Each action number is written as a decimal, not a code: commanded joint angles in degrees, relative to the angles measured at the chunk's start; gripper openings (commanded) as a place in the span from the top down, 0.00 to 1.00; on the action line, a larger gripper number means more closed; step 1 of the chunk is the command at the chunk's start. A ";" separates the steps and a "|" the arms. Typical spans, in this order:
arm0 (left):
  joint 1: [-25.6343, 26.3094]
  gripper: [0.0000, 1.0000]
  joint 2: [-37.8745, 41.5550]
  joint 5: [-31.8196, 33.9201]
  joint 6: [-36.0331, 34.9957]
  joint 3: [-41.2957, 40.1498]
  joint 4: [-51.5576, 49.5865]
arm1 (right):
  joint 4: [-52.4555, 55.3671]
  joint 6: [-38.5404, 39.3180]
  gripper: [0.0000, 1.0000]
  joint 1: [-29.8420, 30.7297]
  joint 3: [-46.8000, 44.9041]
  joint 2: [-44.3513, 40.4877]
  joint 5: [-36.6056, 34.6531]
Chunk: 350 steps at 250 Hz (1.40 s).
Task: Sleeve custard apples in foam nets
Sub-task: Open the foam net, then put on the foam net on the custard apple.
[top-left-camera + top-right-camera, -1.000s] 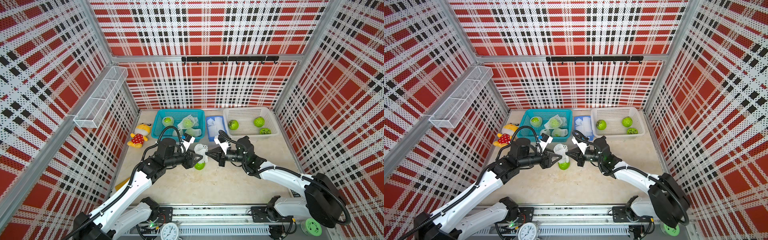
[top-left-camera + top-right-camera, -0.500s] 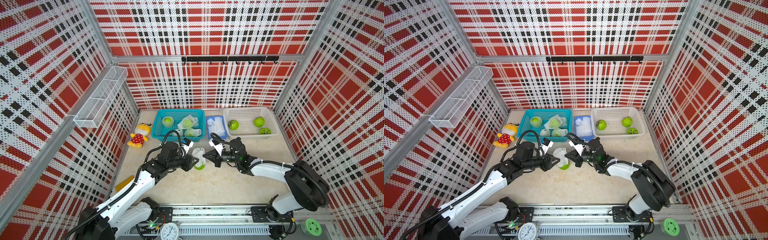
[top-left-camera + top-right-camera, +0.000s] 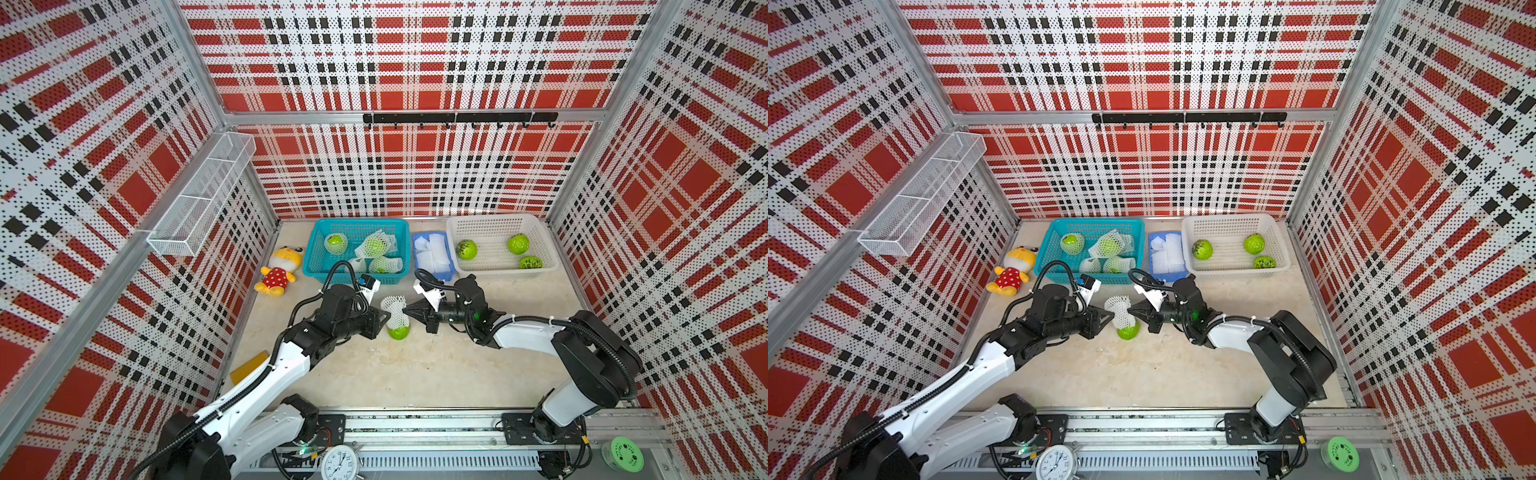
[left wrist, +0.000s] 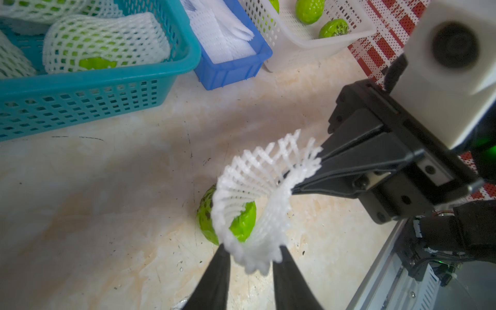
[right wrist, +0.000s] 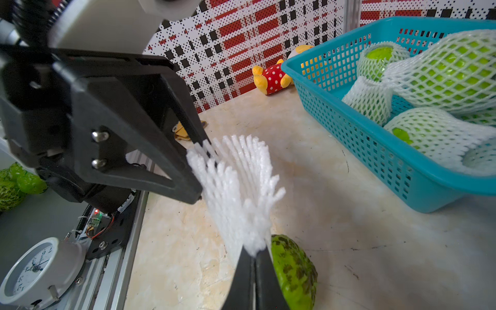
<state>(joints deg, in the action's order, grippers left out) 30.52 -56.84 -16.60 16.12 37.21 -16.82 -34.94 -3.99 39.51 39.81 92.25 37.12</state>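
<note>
A white foam net (image 3: pixel 397 309) (image 3: pixel 1121 309) hangs as an open tube over a green custard apple (image 3: pixel 399 332) (image 3: pixel 1128 331) lying on the table. The net's lower mouth sits on the top of the fruit (image 4: pixel 241 224). My left gripper (image 3: pixel 386 318) (image 4: pixel 253 255) is still part open at the near rim of the net (image 4: pixel 257 193), its fingers not yet closed on it. On the opposite rim, my right gripper (image 3: pixel 406 311) (image 5: pixel 255 253) is shut on the net (image 5: pixel 239 193), just beside the apple (image 5: pixel 294 271). The two grippers face each other across the net.
Behind stand a teal basket (image 3: pixel 316 266) with several sleeved fruits, a blue tray (image 3: pixel 446 272) of spare nets and a white basket (image 3: pixel 498 220) with three bare custard apples. A plush toy (image 3: pixel 280 270) lies at the left wall, a clock (image 3: pixel 340 461) on the front rail.
My left jaws have narrowed at the net's rim. The net has come down a little onto the apple. The right arm's elbow has swung inward and its gripper stayed shut on the net.
</note>
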 commanded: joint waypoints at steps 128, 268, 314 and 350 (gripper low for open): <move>0.50 0.59 0.45 2.19 3.83 -2.93 4.59 | -6.74 3.59 1.00 -0.02 0.18 3.76 -1.85; 1.46 0.48 0.15 2.97 4.80 -4.43 5.80 | -9.07 2.26 1.00 0.44 -3.72 4.94 -3.83; 1.95 0.47 -0.17 2.97 4.97 -4.60 5.32 | -7.30 4.07 1.00 1.23 -4.69 4.85 -5.11; 2.67 0.45 0.71 3.78 5.46 -5.16 3.85 | -7.04 4.70 1.00 1.80 -4.94 4.40 -5.83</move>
<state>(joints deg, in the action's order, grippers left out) 32.47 -57.04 -14.26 20.58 33.21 -12.40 -40.38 -1.21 40.73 35.66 96.73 32.23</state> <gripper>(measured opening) 0.544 0.045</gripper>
